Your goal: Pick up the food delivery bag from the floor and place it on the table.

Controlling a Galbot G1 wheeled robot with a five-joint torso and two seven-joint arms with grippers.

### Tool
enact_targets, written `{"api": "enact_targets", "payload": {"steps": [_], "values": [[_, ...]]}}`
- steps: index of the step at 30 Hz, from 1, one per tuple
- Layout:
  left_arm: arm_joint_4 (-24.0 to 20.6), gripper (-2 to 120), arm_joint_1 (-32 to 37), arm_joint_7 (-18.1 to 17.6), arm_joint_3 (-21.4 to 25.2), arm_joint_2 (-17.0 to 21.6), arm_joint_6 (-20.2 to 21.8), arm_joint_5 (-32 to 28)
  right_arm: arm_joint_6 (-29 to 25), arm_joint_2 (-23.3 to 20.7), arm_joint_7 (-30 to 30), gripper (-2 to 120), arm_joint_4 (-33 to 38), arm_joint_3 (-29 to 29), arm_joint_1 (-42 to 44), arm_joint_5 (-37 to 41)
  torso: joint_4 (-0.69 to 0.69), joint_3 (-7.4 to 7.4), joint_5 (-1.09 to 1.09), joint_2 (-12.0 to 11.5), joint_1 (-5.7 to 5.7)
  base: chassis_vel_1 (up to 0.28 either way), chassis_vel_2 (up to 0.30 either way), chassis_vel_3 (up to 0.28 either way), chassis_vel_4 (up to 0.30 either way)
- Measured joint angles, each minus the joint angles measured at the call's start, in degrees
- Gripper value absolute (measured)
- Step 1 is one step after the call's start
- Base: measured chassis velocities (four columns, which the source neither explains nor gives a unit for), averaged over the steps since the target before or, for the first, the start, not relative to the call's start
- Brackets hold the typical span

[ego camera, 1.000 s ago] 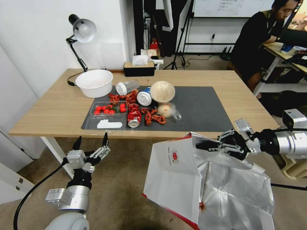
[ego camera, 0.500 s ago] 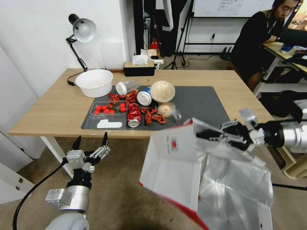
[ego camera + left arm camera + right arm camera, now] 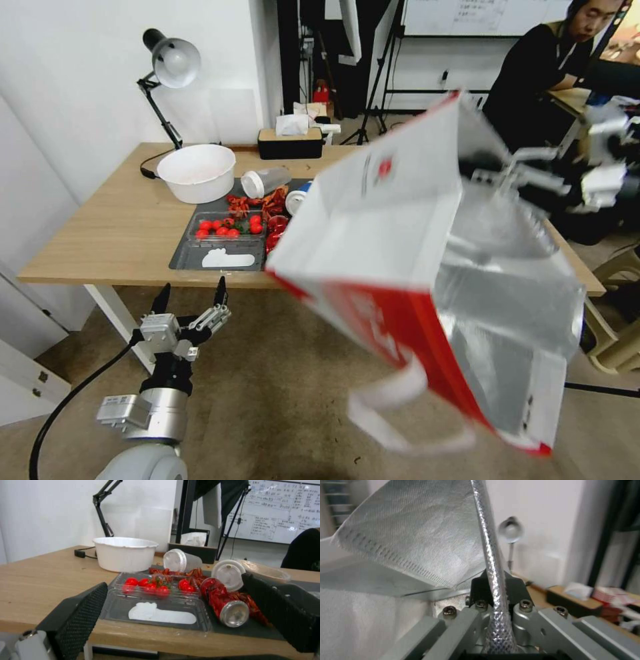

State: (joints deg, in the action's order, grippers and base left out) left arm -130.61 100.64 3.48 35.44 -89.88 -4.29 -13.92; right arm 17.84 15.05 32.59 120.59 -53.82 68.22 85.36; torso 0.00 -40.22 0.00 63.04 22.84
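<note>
Behind the table (image 3: 120,233) a white wall and a desk lamp (image 3: 170,63) are seen, and worn beige carpet covers the floor (image 3: 280,393) below. On the table's left half a grey mat (image 3: 220,257) beside a white bowl is crowded with a tray of tomatoes (image 3: 228,229) and other food items; its right half is hidden by the bag.

The bag (image 3: 373,220) is held in the air, clear of the floor, above the table's front edge and right part. It is hung from the right gripper (image 3: 493,175), which is clamped on the upper rim, as the right wrist view shows: the foil edge (image 3: 491,562) is pinched between the closed fingers. From this gripper the bag extends down and toward the robot, so its long axis is tilted, with the open mouth and the silver lining (image 3: 507,313) turned to the robot's right. A white face with a small red logo (image 3: 385,167) and a red side panel (image 3: 393,320) are shown, and one white loop handle (image 3: 393,413) is dangling below.

The left gripper (image 3: 190,300) is parked low, before the table's front-left corner, with fingers spread and nothing held. The right arm is judged the only one near the bag.
</note>
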Motion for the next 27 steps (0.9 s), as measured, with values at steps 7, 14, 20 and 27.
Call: {"api": "enact_targets", "payload": {"steps": [7,14,20,27], "values": [[0.1,100,0.1,0.0,0.1,0.0,-0.2,0.1,-0.7,2.7,-15.1,0,1.6,1.4,-3.1,1.4,0.00,0.02,-0.01,0.0,-0.02,0.000,0.000,0.000,0.000],[0.2,100,0.0,0.1,0.1,-0.2,-0.2,0.3,-1.4,4.9,-25.3,0,3.5,3.7,-3.7,1.2,-0.01,0.04,0.00,-0.1,-0.03,0.000,0.000,0.000,0.000],[0.3,100,0.0,0.2,0.1,-0.3,-0.2,0.4,-1.5,7.2,-32.5,0,4.9,5.5,-4.1,0.9,0.00,0.04,0.00,-0.1,-0.04,0.000,0.000,0.000,0.000],[0.7,100,-0.1,0.2,0.1,-0.4,-0.2,0.6,-0.2,10.8,-37.0,0,4.8,3.7,-3.2,1.7,0.00,0.05,0.00,-0.1,-0.04,0.000,0.000,0.000,0.000]]}}
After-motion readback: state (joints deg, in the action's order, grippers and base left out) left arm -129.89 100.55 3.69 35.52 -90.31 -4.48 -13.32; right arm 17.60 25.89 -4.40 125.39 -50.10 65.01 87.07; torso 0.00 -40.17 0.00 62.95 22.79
